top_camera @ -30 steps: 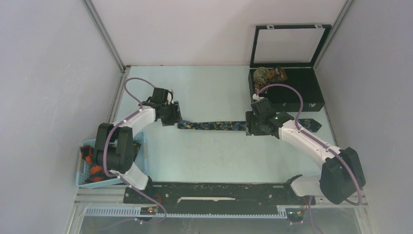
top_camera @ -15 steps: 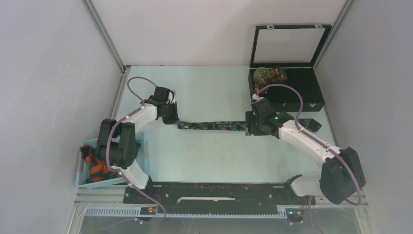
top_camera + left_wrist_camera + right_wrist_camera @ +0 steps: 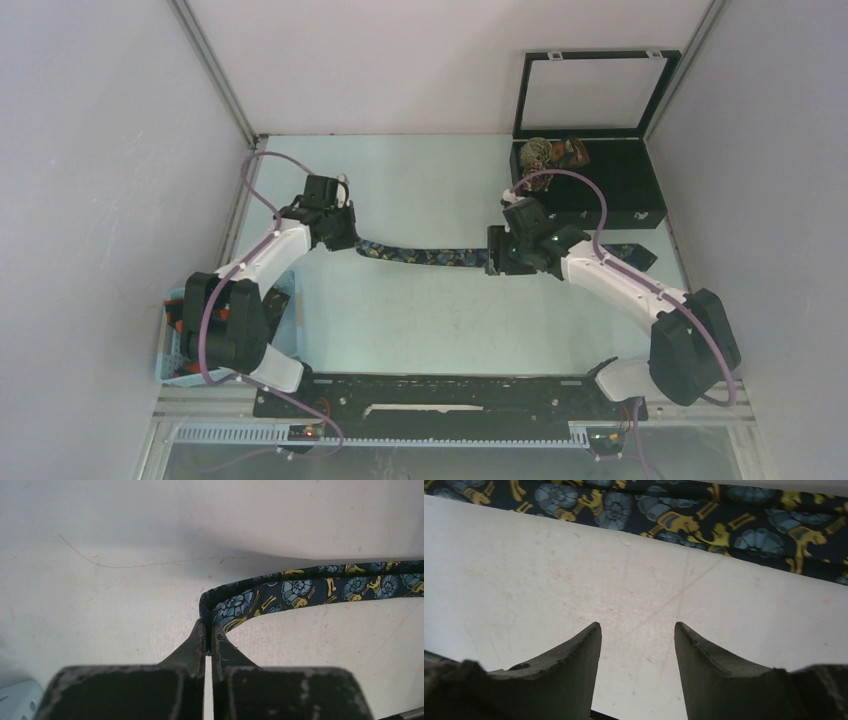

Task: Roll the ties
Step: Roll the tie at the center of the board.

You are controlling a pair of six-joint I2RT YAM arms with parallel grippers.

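Observation:
A dark navy tie (image 3: 430, 256) with yellow and blue figures lies stretched across the table, its wide pointed end (image 3: 635, 256) at the right. My left gripper (image 3: 345, 238) is shut on the tie's narrow end, which curves up off the table. In the left wrist view the closed gripper (image 3: 208, 632) pinches the folded edge of the tie (image 3: 310, 584), which runs off to the right. My right gripper (image 3: 495, 255) hovers over the tie's middle. In the right wrist view that gripper (image 3: 636, 630) is open with only bare table between its fingers; the tie (image 3: 674, 517) crosses just beyond the tips.
A black box (image 3: 620, 195) with its lid raised stands at the back right and holds rolled ties (image 3: 555, 152). A light blue basket (image 3: 166, 345) with orange-red ties (image 3: 178, 322) sits at the left edge, partly behind the left arm. Walls close in both sides.
My left gripper has shut on the tie's narrow end and lifted it a little, into a curve. The right gripper has shifted left along the tie, staying open.

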